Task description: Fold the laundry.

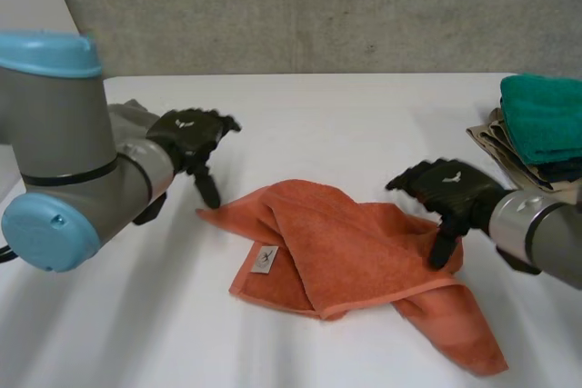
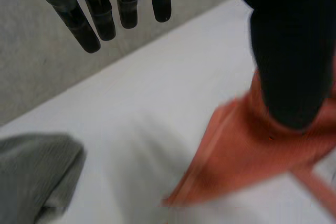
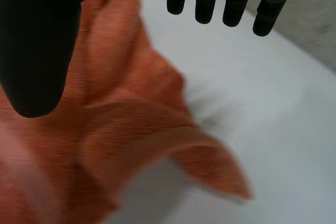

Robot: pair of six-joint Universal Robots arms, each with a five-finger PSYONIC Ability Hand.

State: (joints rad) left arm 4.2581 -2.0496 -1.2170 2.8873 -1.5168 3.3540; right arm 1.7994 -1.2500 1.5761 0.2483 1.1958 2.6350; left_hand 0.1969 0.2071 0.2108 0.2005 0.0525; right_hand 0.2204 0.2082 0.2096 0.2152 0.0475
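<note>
Groundwork for the fold: orange towel [image 1: 355, 252] rumpled, not yet flat.
It lies bunched in the middle of the surface [image 1: 346, 124], with the left robot hand [image 1: 186, 134] spread at its 10 o'clock corner and the right robot hand [image 1: 446, 190] spread at its 3 o'clock edge, neither pinching. The next move is likely to grip both ends and pull the cloth flat. The left wrist view shows plainly a grey cloth [image 2: 37, 177]; the head view adds a folded stack [image 1: 541, 124] at 2 o'clock.

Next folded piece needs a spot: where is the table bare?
Bare table runs behind the orange towel, between the left hand and right hand, up to the wall. The near-left area, beside the towel's label, is bare too. Crowded: the right edge with the stack of folded cloths, and the grey cloth by the left hand.
</note>
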